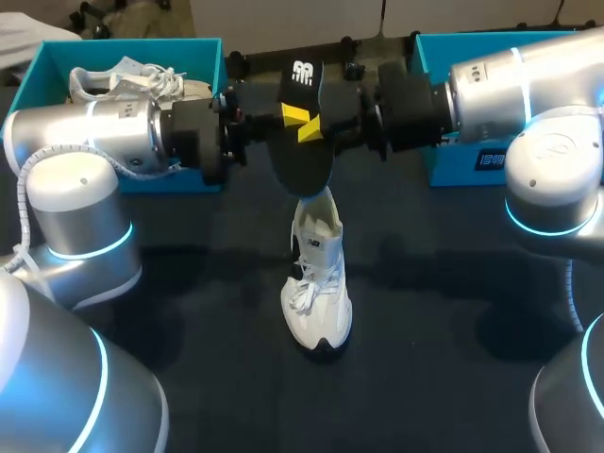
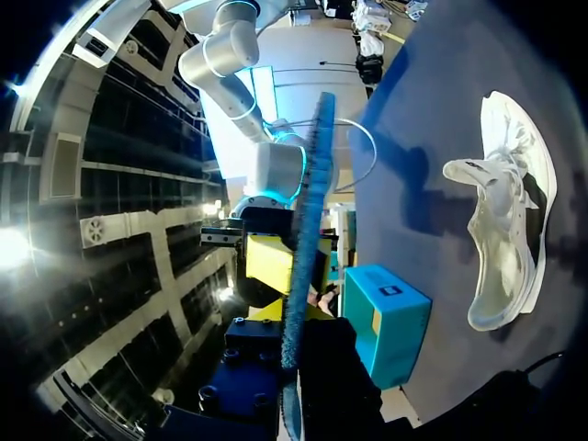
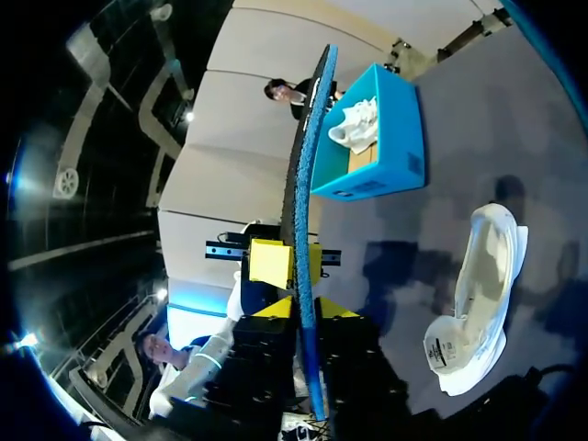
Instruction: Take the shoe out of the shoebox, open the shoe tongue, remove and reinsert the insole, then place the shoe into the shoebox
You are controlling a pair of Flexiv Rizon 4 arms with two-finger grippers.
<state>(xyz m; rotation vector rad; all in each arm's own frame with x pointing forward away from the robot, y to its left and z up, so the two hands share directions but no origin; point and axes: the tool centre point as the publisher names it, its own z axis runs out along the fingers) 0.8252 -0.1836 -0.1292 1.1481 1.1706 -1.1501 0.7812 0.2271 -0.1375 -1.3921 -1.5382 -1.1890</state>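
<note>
A black insole (image 1: 307,156) hangs above the table, its lower end just over the white shoe (image 1: 318,293), which lies on the dark tabletop with its heel opening toward the insole. My left gripper (image 1: 288,115) comes in from the left and is shut on the insole's upper part. Opposite it, my right gripper (image 1: 313,130) has its yellow tips pressed on the same spot. The insole (image 2: 308,230) shows edge-on in the left wrist view, with the shoe (image 2: 505,211) off to the side. In the right wrist view my right gripper (image 3: 305,310) flanks the insole (image 3: 308,165); the shoe (image 3: 478,294) lies beyond.
A teal shoebox (image 1: 203,57) at the back left holds a second white shoe (image 1: 132,80). Another teal box (image 1: 453,160) stands at the back right under my right arm. Both arms stretch across the back of the table at the same height.
</note>
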